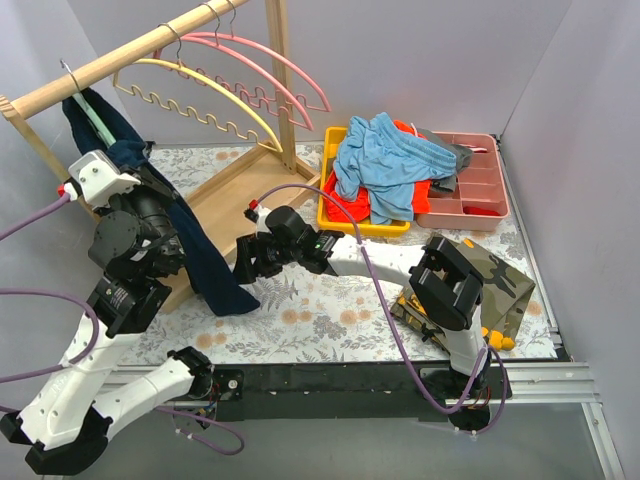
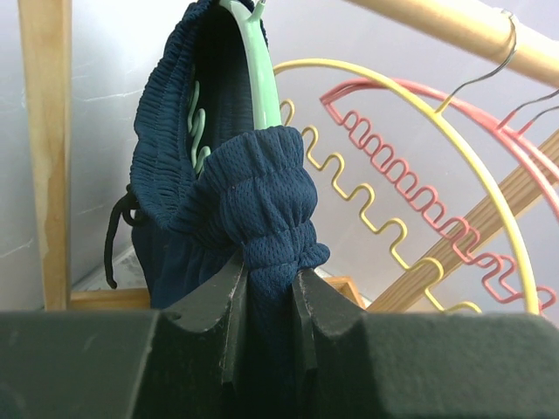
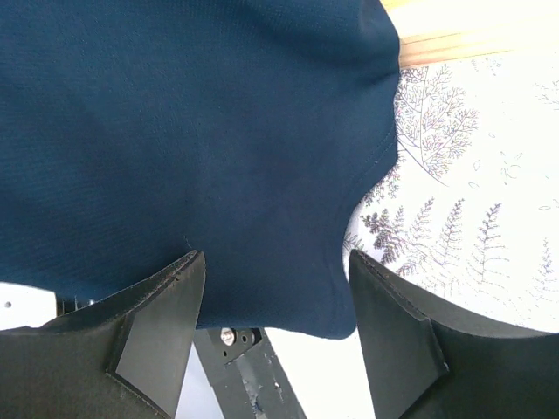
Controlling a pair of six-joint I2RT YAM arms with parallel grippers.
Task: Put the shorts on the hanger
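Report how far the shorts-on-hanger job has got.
Done: the shorts already hang by their elastic waist from the hanger on the rail. In hand: the left jaws are shut on a bunch of waistband beside the hanger's arm; the right jaws stand open at the hanging leg hem. Left: settling that waistband on the hanger, then letting go.

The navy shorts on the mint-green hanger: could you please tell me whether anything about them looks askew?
Yes. The shorts hang lopsided on the mint-green hanger: the waistband is bunched and pinched in the left gripper rather than spread along the arch, and one leg trails low by the open right gripper.
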